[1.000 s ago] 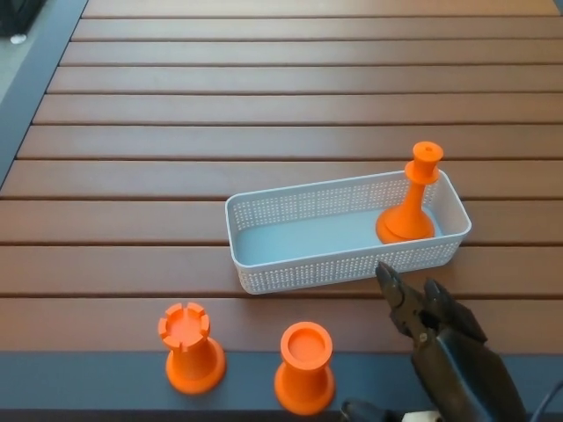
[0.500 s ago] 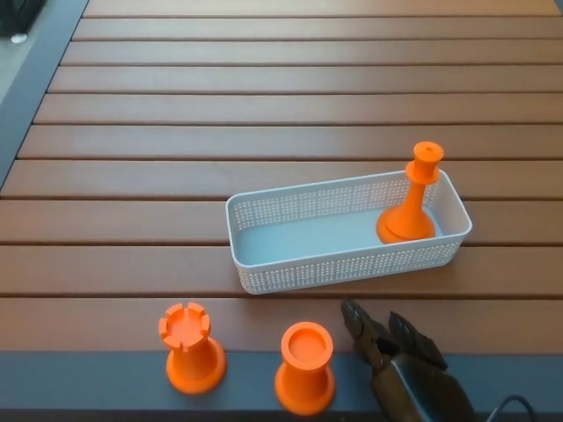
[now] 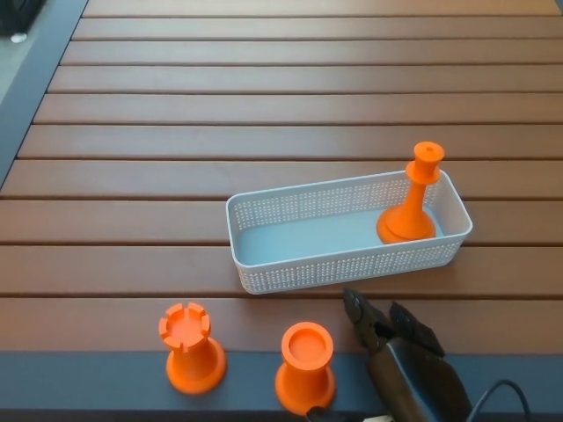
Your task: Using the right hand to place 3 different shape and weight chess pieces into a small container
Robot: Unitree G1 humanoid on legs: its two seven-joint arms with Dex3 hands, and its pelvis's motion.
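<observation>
A white perforated container (image 3: 264,237) lies on the wooden slat table. An orange tall chess piece (image 3: 412,204) stands upright in its right end. Two orange pieces stand near the table's front edge: a rook with a notched top (image 3: 188,348) on the left and a round-topped piece (image 3: 305,367) to its right. My right hand (image 3: 387,338) comes in from the bottom right, open, its fingers pointing up-left, just right of the round-topped piece and not touching it. The thumb tip shows at the bottom edge below that piece. My left hand is out of view.
The brown slat table (image 3: 264,105) stretches far behind the container. A dark grey border (image 3: 106,369) runs along the front edge and up the left side. A cable (image 3: 501,391) loops by my right forearm at the bottom right.
My right hand moved left and down from in front of the container's right end to beside the round-topped piece, then held nearly still. The pieces and container stayed put.
</observation>
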